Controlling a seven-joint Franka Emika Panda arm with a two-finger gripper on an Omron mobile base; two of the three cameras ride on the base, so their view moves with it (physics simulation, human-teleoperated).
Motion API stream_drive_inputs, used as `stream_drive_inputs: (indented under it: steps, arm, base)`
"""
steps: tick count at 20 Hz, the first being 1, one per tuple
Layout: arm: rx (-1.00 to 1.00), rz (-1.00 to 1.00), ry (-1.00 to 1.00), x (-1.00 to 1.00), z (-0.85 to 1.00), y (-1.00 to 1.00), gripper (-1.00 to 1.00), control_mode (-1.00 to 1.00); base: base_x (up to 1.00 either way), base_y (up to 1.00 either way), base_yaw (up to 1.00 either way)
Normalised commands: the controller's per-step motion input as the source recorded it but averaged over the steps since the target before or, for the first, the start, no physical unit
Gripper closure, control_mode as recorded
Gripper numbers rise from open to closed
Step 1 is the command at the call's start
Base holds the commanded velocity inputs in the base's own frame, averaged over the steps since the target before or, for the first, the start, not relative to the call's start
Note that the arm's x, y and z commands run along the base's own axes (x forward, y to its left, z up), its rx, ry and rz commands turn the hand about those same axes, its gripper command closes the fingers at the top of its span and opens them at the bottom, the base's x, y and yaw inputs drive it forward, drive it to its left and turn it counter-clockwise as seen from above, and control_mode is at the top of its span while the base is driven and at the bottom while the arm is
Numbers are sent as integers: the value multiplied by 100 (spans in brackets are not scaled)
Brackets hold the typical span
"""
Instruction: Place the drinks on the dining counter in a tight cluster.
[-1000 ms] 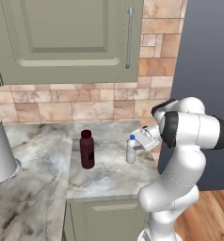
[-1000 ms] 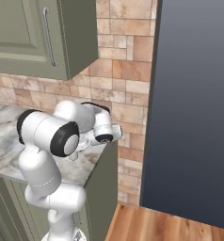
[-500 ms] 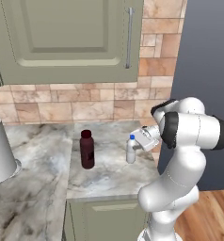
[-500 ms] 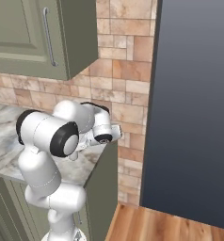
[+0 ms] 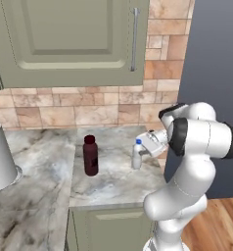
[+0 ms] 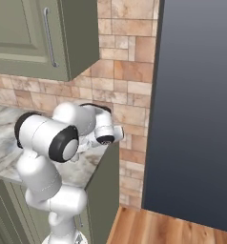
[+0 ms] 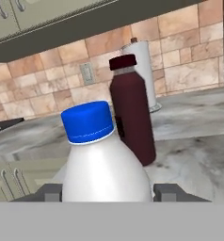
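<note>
A small whitish bottle (image 5: 136,156) with a blue cap stands upright near the right end of the marble counter (image 5: 113,184) against the brick wall. My gripper (image 5: 143,150) reaches it from the right. In the hand view the bottle (image 7: 107,164) sits between my gripper (image 7: 107,192), and both fingertips (image 7: 52,192) press its sides. A stout dark maroon bottle (image 5: 90,156) stands upright a hand's width to the left, and it shows just behind the white one (image 7: 131,113) in the hand view. The dining counter is out of view.
A white cylinder (image 5: 1,157) stands at the counter's left end. Green wall cabinets (image 5: 64,39) hang overhead. A tall dark panel (image 6: 196,95) closes off the right side past the counter's end. A wall outlet (image 7: 88,73) sits on the brick backsplash.
My jaws have closed in on the small whitish bottle. The arm and the whitish bottle have shifted slightly; the maroon bottle keeps its place.
</note>
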Motion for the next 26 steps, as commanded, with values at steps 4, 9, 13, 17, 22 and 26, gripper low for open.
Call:
stream_drive_inputs:
  steps: [4, 9, 13, 17, 22, 26]
  arm:
    - [0, -1, -16, -47, 78, 0, 100, -100]
    - [0, -3, -12, -48, 91, 0, 100, -100]
    - [0, -3, -6, -41, 86, 0, 100, -100]
    - [0, -3, -2, -46, 72, 0, 100, -100]
    - [0, -2, 0, -42, 54, 0, 100, -100]
    - [0, -1, 0, -42, 44, 0, 100, -100]
  base:
    - [0, 0, 0]
    - [0, 0, 0]
    - [0, 0, 0]
    - [0, 0, 0]
    - [0, 0, 0]
    - [0, 0, 0]
